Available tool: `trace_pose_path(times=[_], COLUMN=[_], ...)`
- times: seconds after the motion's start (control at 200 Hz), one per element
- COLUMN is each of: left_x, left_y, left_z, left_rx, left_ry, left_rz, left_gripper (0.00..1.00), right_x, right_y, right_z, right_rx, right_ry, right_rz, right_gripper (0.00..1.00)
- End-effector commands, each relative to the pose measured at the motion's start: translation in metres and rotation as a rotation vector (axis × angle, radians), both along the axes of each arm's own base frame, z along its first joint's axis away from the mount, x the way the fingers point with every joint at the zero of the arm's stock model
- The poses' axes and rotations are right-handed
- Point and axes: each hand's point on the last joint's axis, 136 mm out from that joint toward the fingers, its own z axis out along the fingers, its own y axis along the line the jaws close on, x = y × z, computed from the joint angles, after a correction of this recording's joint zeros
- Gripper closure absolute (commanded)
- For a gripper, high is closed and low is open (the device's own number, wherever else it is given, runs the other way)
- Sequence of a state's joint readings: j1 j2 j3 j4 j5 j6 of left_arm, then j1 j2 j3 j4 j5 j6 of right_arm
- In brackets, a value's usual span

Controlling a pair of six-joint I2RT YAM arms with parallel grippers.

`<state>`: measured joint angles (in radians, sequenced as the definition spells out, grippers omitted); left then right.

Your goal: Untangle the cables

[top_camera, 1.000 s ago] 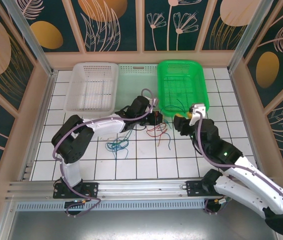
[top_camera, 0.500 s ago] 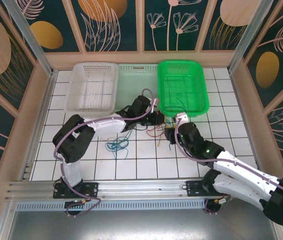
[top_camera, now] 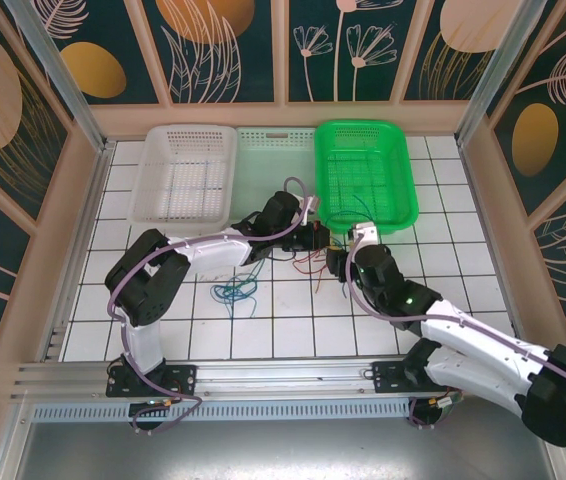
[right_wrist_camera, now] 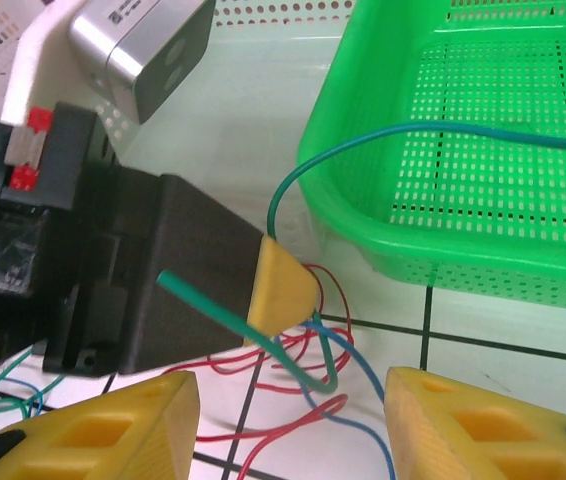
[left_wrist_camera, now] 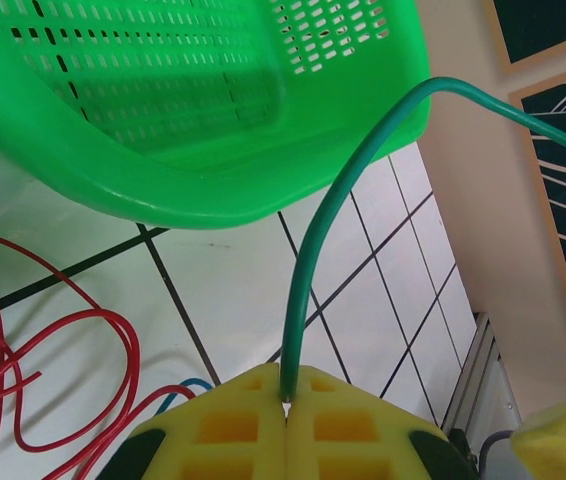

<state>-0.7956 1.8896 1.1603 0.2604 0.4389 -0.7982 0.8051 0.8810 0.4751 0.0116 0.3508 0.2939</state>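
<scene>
My left gripper (top_camera: 317,238) is shut on a teal-green cable (left_wrist_camera: 308,270), pinched between its yellow pads (left_wrist_camera: 253,425). That cable arcs up and over the rim of the green basket (left_wrist_camera: 163,190). Just right of it, my right gripper (top_camera: 336,262) hovers well above the floor. In the right wrist view the right gripper (right_wrist_camera: 288,430) stands open, with loose red cables (right_wrist_camera: 283,415), a blue cable (right_wrist_camera: 363,372) and a green cable end (right_wrist_camera: 213,312) lying between and ahead of its fingers. A separate blue and teal bundle (top_camera: 235,292) lies on the tiles to the left.
A white basket (top_camera: 185,170), a translucent basket (top_camera: 275,160) and the green basket (top_camera: 363,170) stand in a row at the back. The left gripper's black body (right_wrist_camera: 113,280) sits close in front of the right gripper. White tiles stretch open toward the front.
The right arm has swung left from beside the green basket to close by the left gripper and the red cables. The left gripper has kept its place and grip.
</scene>
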Motion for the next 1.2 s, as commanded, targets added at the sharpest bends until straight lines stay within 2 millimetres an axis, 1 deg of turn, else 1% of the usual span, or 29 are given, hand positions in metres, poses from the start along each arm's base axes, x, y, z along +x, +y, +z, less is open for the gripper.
trace_pose_path(times=[0.0,0.175,0.375,0.51,0.616,0.706,0.756,0.861,0.941,1.026,1.061,1.071,1.146,1.196], left_x=[-0.001,-0.003,-0.004,-0.005,-0.002,0.000,0.001,0.003,0.002,0.001,0.000,-0.002,-0.006,-0.008], left_y=[-0.001,-0.001,-0.004,-0.003,-0.001,0.001,0.003,0.007,0.010,0.012,0.011,0.013,0.013,0.014], left_z=[0.023,0.031,0.033,0.037,0.047,0.061,0.068,0.086,0.099,0.113,0.119,0.110,0.114,0.117], left_rx=[-0.058,-0.085,-0.108,-0.115,-0.155,-0.219,-0.249,-0.307,-0.342,-0.381,-0.399,-0.387,-0.413,-0.430], left_ry=[-0.036,-0.050,-0.053,-0.069,-0.089,-0.114,-0.130,-0.170,-0.203,-0.241,-0.253,-0.241,-0.256,-0.263], left_rz=[-0.013,-0.025,-0.037,-0.035,-0.004,0.027,0.043,0.071,0.081,0.080,0.073,0.071,0.057,0.050], left_gripper=[1.00,1.00,1.00,1.00,1.00,1.00,1.00,1.00,1.00,1.00,1.00,1.00,1.00,1.00], right_x=[0.013,0.020,0.027,0.029,0.029,0.026,0.022,0.013,0.005,-0.001,-0.003,-0.003,-0.004,-0.003], right_y=[-0.004,-0.009,-0.013,-0.017,-0.022,-0.027,-0.027,-0.033,-0.040,-0.044,-0.045,-0.046,-0.048,-0.045], right_z=[0.009,0.008,0.012,0.011,0.007,-0.002,-0.010,-0.037,-0.052,-0.055,-0.054,-0.054,-0.053,-0.052], right_rx=[0.047,0.087,0.184,0.233,0.271,0.369,0.436,0.564,0.668,0.787,0.827,0.835,0.878,0.886], right_ry=[-0.052,-0.062,-0.081,-0.079,-0.052,-0.005,0.030,0.133,0.185,0.201,0.201,0.203,0.221,0.241], right_rz=[-0.050,-0.054,-0.047,-0.060,-0.102,-0.151,-0.161,-0.239,-0.297,-0.307,-0.307,-0.309,-0.324,-0.318], right_gripper=[0.49,0.56,0.75,0.93,1.00,1.00,1.00,1.00,1.00,1.00,1.00,1.00,1.00,1.00])
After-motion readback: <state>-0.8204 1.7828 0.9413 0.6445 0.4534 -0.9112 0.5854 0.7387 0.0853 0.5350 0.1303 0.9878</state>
